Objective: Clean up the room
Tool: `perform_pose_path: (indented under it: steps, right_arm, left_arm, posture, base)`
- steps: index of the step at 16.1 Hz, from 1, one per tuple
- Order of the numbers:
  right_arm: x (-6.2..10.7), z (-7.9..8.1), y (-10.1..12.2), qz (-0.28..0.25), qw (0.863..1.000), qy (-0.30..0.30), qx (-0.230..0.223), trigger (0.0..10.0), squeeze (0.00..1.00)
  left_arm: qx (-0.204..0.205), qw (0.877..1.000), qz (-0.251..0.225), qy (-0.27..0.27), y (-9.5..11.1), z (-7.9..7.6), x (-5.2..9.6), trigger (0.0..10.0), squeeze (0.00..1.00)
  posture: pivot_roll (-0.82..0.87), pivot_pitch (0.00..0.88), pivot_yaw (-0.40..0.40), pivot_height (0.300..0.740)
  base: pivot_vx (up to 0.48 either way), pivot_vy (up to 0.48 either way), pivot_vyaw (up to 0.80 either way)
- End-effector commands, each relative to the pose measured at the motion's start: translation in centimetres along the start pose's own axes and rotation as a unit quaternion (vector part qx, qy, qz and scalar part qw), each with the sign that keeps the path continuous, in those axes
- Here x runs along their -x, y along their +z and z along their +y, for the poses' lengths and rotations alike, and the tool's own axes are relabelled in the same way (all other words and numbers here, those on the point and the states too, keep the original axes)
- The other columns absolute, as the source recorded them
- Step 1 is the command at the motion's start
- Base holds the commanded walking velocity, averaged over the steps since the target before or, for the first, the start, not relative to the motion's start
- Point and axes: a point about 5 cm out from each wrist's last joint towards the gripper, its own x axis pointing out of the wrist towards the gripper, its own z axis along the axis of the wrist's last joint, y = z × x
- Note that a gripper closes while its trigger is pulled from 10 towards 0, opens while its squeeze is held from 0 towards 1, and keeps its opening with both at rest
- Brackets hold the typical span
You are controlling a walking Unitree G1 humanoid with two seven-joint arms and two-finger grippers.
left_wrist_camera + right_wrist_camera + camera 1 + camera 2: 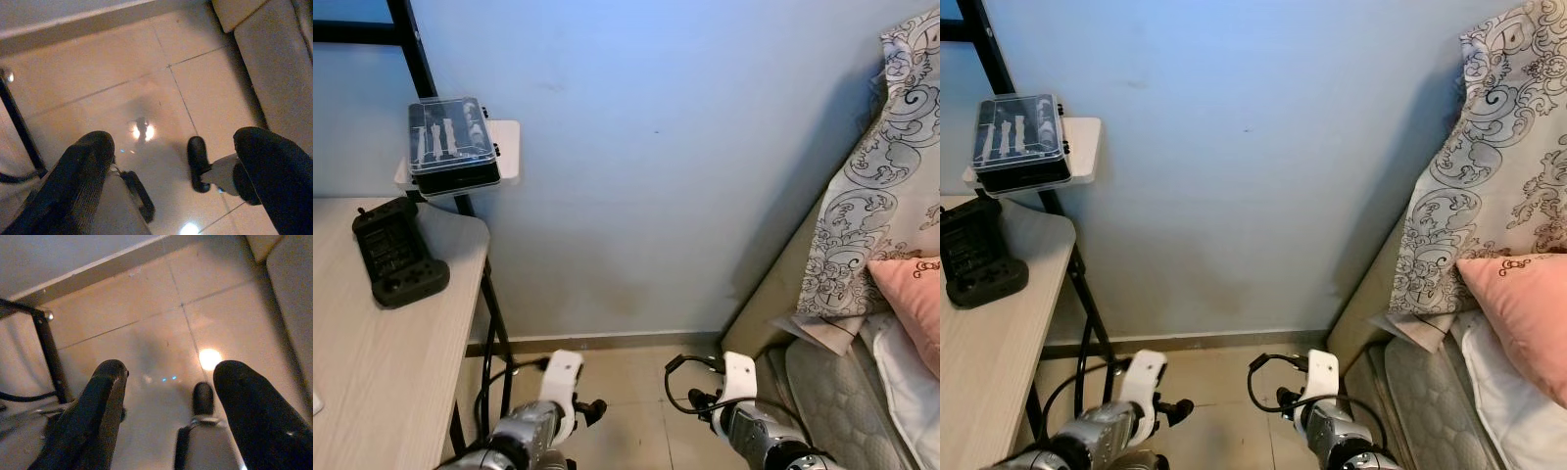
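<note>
On the small white shelf (505, 147) above the tabletop (372, 343) you have a clear-lidded case (452, 143) with pale tools lined up inside, its long axis running toward the blue wall (656, 166). Just below it, a black game controller lies flat on the tabletop. Both arms hang low over the tiled floor (146, 73); left claw (171, 181) and right claw (166, 406) stand wide, holding nothing. Right of the wall lies the bed (891, 294) with a pink pillow (911, 294).

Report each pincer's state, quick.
Left pincer: open, empty, over the floor.
Right pincer: open, empty, over the floor.
</note>
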Motion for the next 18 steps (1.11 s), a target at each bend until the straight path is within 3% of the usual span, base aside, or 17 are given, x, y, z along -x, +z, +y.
perform_pose_path:
  steps: [1, 5, 9, 12, 16, 18]
  right_arm:
    - [0.0, -0.3, -0.5, 0.009, 0.999, -0.012, -0.028, 10.0, 0.0]
    - [0.0, 0.0, -1.2, 0.014, 0.999, -0.013, -0.029, 10.0, 0.0]
    - [0.0, -0.1, -1.9, 0.012, 0.999, -0.02, -0.045, 10.0, 0.0]
    - [0.0, 0.0, -2.3, 0.008, 0.998, -0.018, -0.055, 10.0, 0.0]
    - [0.1, -0.2, -2.0, 0.0, 0.998, -0.022, -0.062, 10.0, 0.0]
    - [0.1, -0.3, -1.9, -0.003, 0.998, -0.021, -0.056, 10.0, 0.0]
  left_arm:
    - [-0.043, 0.999, -0.008, -0.008, 0.9, -0.3, -0.1, 10.0, 0.0]
    - [-0.099, 0.995, -0.015, -0.008, 2.0, 0.2, 0.1, 10.0, 0.0]
    - [-0.123, 0.992, -0.02, -0.003, 2.5, 0.9, 0.3, 10.0, 0.0]
    - [-0.172, 0.985, -0.02, -0.022, 3.3, 0.7, 0.3, 10.0, 0.0]
    - [-0.195, 0.98, -0.027, -0.032, 4.2, 0.3, 0.3, 10.0, 0.0]
    - [-0.176, 0.983, -0.034, -0.024, 4.5, 0.6, 0.4, 10.0, 0.0]
  posture:
    - [0.1, 0.0, -0.084, 0.74]
    - [0.08, 0.0, -0.044, 0.74]
    - [0.06, 0.0, 0.0, 0.74]
    - [0.02, 0.0, 0.052, 0.74]
    - [0.0, 0.0, 0.067, 0.74]
    - [0.0, 0.0, 0.062, 0.74]
  base:
    - [0.0, 0.0, 0.0]
    - [0.0, 0.0, 0.0]
    - [0.0, 0.0, 0.0]
    - [0.0, 0.0, 0.0]
    - [0.0, 0.0, 0.0]
    - [0.0, 0.0, 0.0]
